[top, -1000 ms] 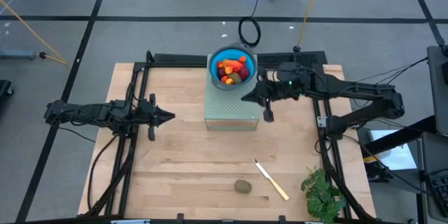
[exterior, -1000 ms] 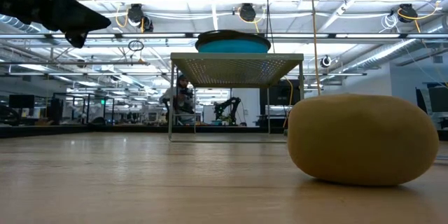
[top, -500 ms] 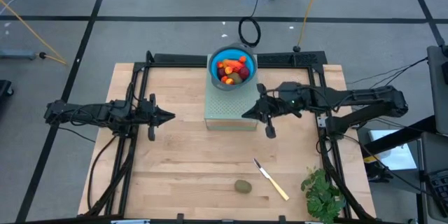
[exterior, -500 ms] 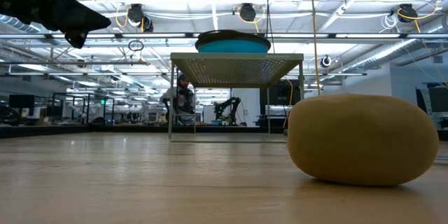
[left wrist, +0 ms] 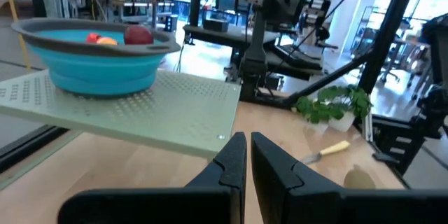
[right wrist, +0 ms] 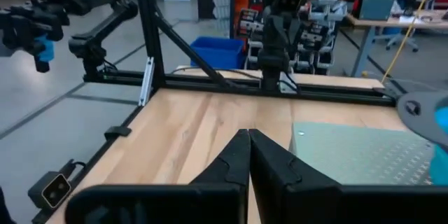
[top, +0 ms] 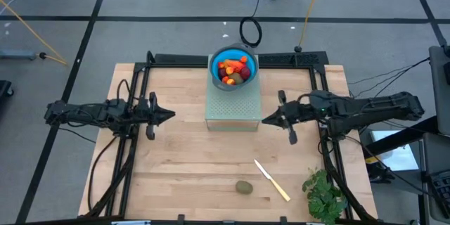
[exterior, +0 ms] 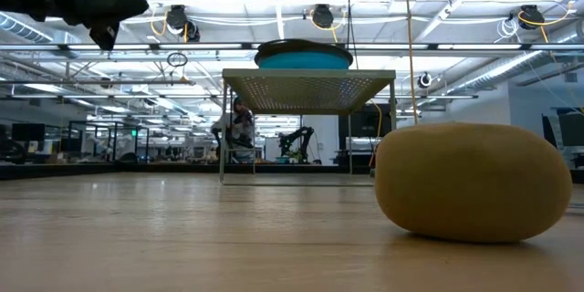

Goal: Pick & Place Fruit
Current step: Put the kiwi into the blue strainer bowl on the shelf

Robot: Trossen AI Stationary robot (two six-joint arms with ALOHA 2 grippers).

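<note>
From above, the right gripper [top: 264, 119] hangs closed and empty beside the green stand [top: 232, 112]. The kiwi [top: 244, 187] lies on the wood near the cream knife [top: 271, 180], on the side away from the stand, closer to the right arm. Other fruit fills the blue bowl [top: 214, 61] on the stand. The left gripper [top: 174, 116] waits closed.

From table height, the kiwi [exterior: 473, 181] looks round, dull and brownish.

In the left wrist view, the stand [left wrist: 126, 108] has tiny holes.

1 kiwi [top: 244, 187], 1 knife [top: 272, 181], 1 bowl [top: 214, 64], 2 arms.
</note>
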